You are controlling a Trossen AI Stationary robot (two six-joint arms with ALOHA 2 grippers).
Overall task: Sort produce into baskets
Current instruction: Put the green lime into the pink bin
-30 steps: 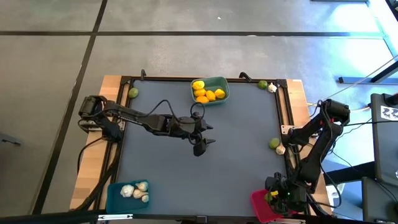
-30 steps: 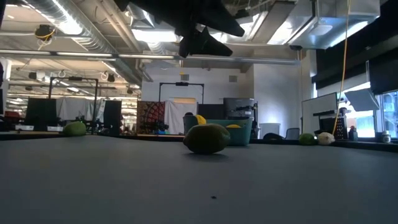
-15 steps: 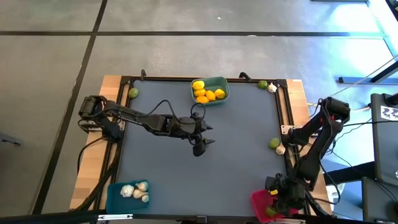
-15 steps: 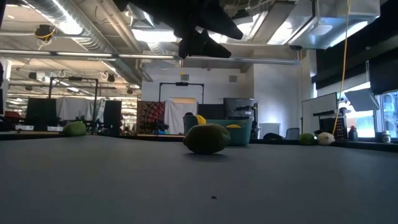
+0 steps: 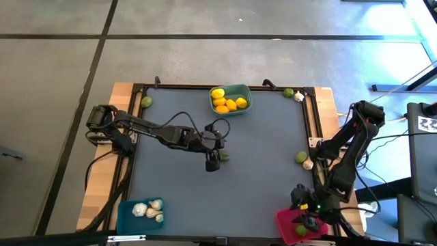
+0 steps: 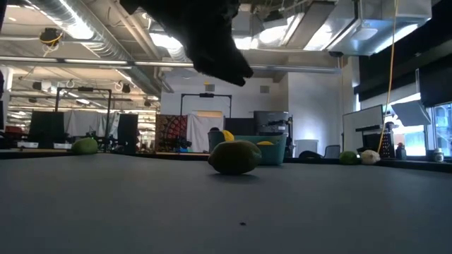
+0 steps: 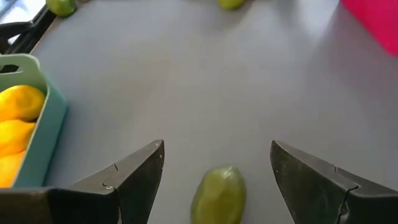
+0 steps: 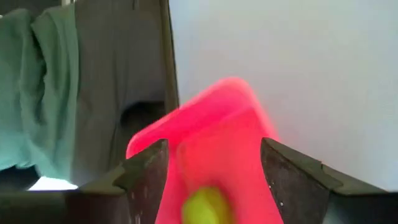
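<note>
A green lime (image 7: 219,194) lies on the grey mat near the table's middle. My left gripper (image 7: 216,149) hangs open above it, a finger on either side and clear of it; the high view shows the gripper (image 5: 213,161) right beside the lime (image 5: 224,156). My right gripper (image 8: 214,149) stands open over the pink basket (image 8: 211,149) at the near right corner, where one lime (image 8: 205,205) lies. The teal basket (image 5: 232,99) at the far edge holds lemons (image 5: 227,102). The blue basket (image 5: 140,213) at the near left holds garlic bulbs (image 5: 149,209).
Loose produce lies along the edges: a lime (image 5: 146,102) at the far left, a lime (image 5: 289,93) and garlic (image 5: 298,97) at the far right, a lime (image 5: 300,158) and garlic (image 5: 308,165) at the right edge. A raised black frame (image 5: 311,123) borders the mat.
My left gripper has tipped downward and rolled over the middle lime, sinking slightly. My right gripper has risen above the pink basket, and the lime that was at its fingers now lies in the basket's near end.
</note>
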